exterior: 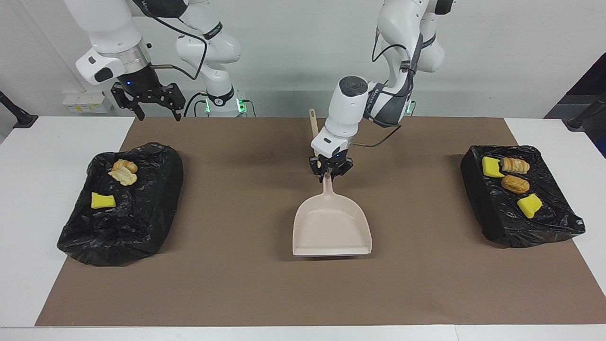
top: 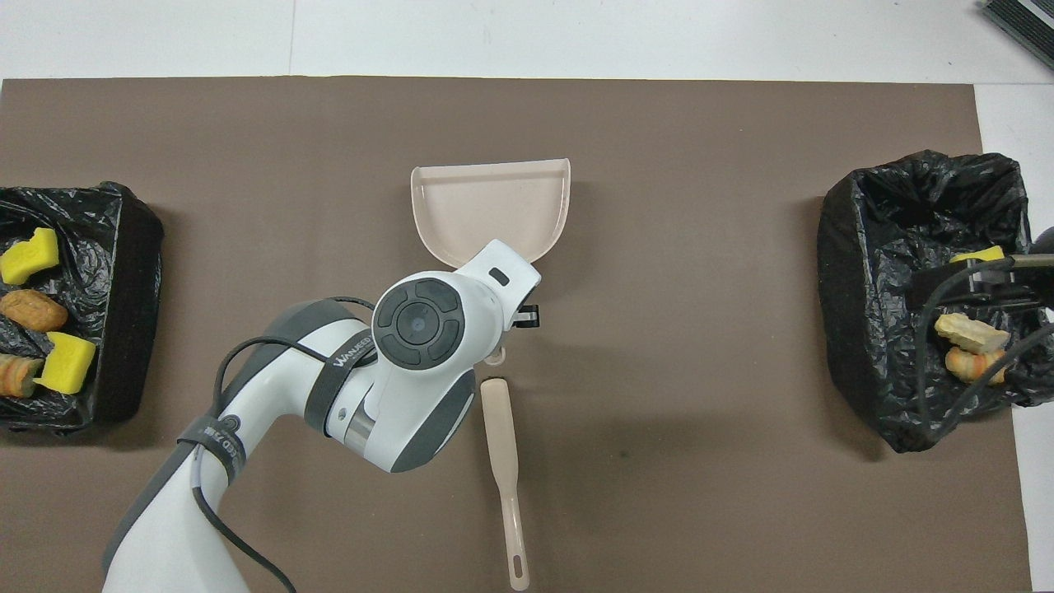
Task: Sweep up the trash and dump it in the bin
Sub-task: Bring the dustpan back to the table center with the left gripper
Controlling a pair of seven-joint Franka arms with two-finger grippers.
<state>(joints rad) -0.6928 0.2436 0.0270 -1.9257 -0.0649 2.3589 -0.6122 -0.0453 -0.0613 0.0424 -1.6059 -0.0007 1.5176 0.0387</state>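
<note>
Beige brush point(exterior: 318, 142) lies just beside the left gripper point(exterior: 330, 171), toward the robots, long axis running from the robots outward; left gripper clamped on the handle of the beige dustpan point(exterior: 331, 227), handle toward the robots, open mouth facing away, pan empty at mid-mat; black bin point(exterior: 518, 194) at the left arm's end holds four scraps of trash point(exterior: 515, 183); second black bin point(exterior: 120, 203) at the right arm's end holds three point(exterior: 124, 173); right gripper point(exterior: 157, 105), fingers spread and empty, waits above the mat's edge near it.

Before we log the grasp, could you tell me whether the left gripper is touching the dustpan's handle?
Touching: in the facing view the left gripper is shut on the dustpan handle.
</note>
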